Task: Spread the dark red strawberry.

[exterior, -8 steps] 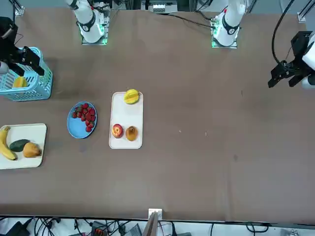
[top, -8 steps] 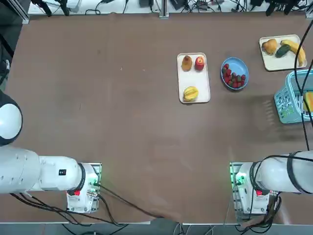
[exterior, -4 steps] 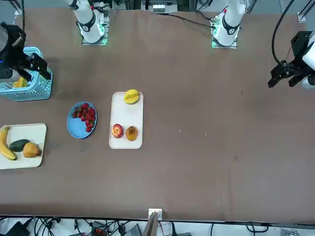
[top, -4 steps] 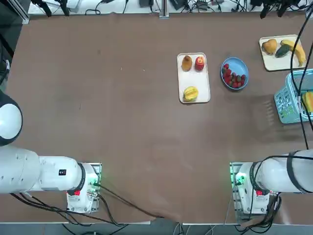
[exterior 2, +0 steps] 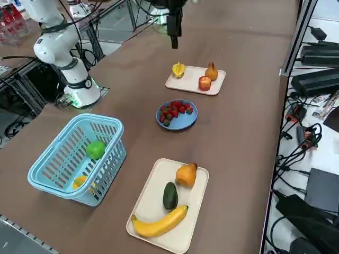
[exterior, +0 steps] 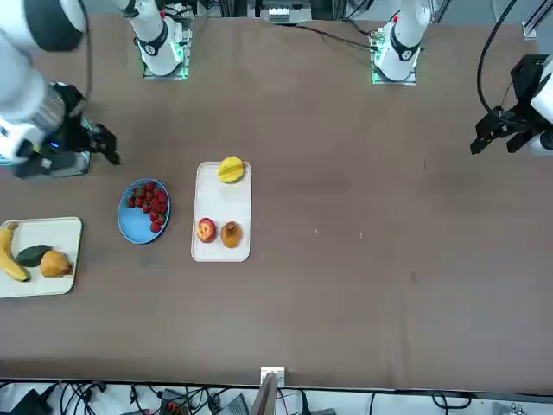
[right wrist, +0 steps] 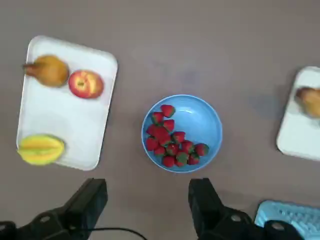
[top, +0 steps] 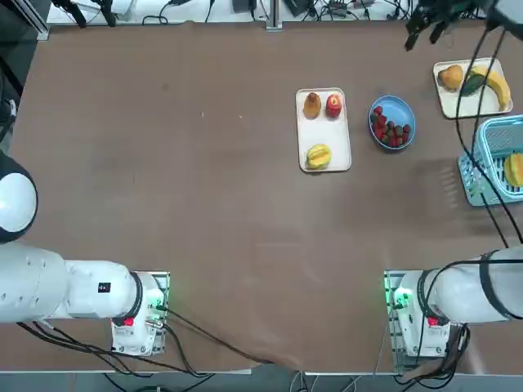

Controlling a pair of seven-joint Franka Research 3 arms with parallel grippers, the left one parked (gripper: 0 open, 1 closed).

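Gripper (top: 426, 23) sits at the upper right of the top view, above the tabletop (top: 204, 180) and holding nothing. Just left of frame right, a blue bowl (top: 402, 112) holds the strawberries (top: 389, 128); a white tray (top: 324, 151) to its left carries a pear, an apple and a yellow fruit. Another tray (top: 476, 106) at the right edge bears a banana, an avocado and a pear, with a blue basket (top: 490, 167) below it.

Front view: the gripper (exterior: 102, 147) hangs at mid left, above and left of the bowl (exterior: 130, 226).

Right side view: the bowl (exterior 2: 183, 121) lies at centre, the basket (exterior 2: 74, 159) at lower left with green and yellow fruit inside.

Wrist view: the gripper (right wrist: 147, 202) is spread wide, empty, its fingers (right wrist: 202, 200) clear of everything; the strawberries (right wrist: 171, 142) cluster in the bowl (right wrist: 205, 125) at centre.
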